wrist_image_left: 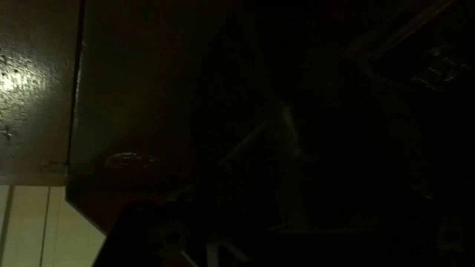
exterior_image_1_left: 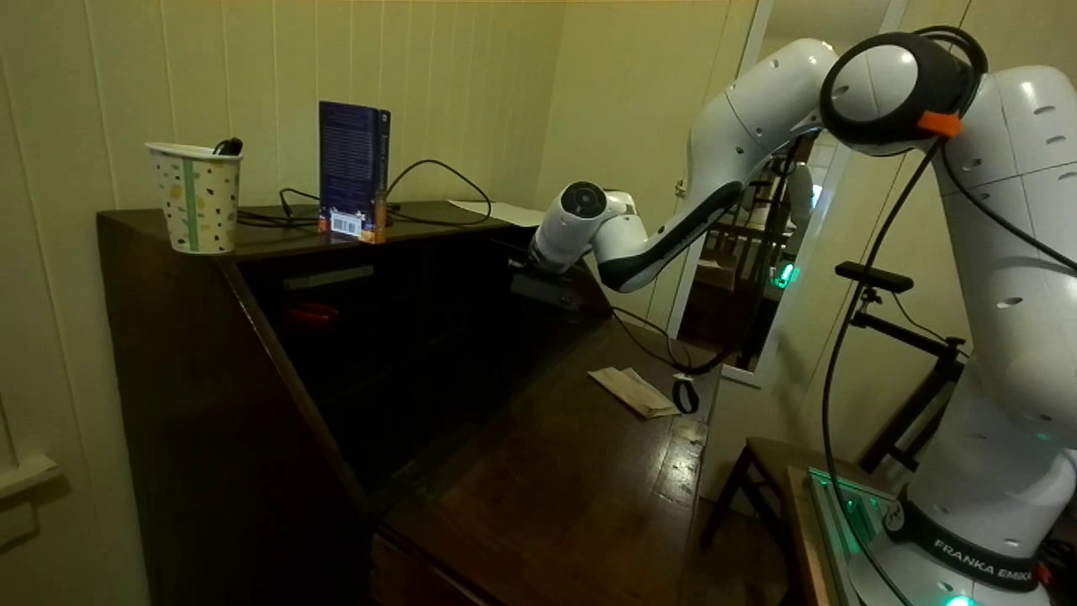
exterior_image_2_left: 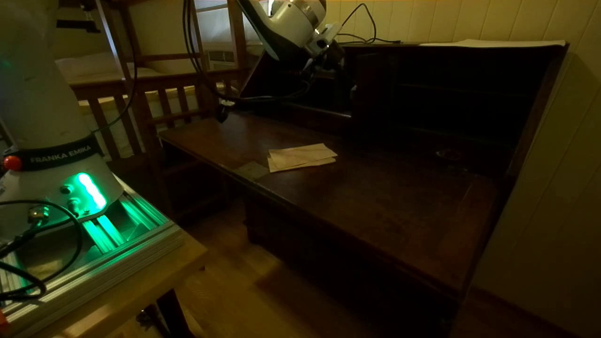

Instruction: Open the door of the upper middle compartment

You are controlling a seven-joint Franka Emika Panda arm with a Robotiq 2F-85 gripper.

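The dark wooden desk (exterior_image_1_left: 522, 522) stands with its front folded down and its compartments exposed; it also shows in an exterior view (exterior_image_2_left: 404, 202). A dark upright panel (exterior_image_2_left: 371, 84) stands near the middle of the compartments, with a small light spot on its left edge. It is too dark to tell whether this is the middle door or how far it is open. My gripper (exterior_image_2_left: 337, 63) is at the upper compartments, left of that panel in this view; it also shows in an exterior view (exterior_image_1_left: 532, 266). The wrist view is almost black, so fingers and any contact are hidden.
A patterned cup (exterior_image_1_left: 195, 202), a blue book (exterior_image_1_left: 349, 172) and black cables stand on the desk top. A red item (exterior_image_1_left: 311, 314) lies in a compartment. Paper envelopes (exterior_image_2_left: 300, 157) lie on the folded-down front. A black cable hangs by the arm.
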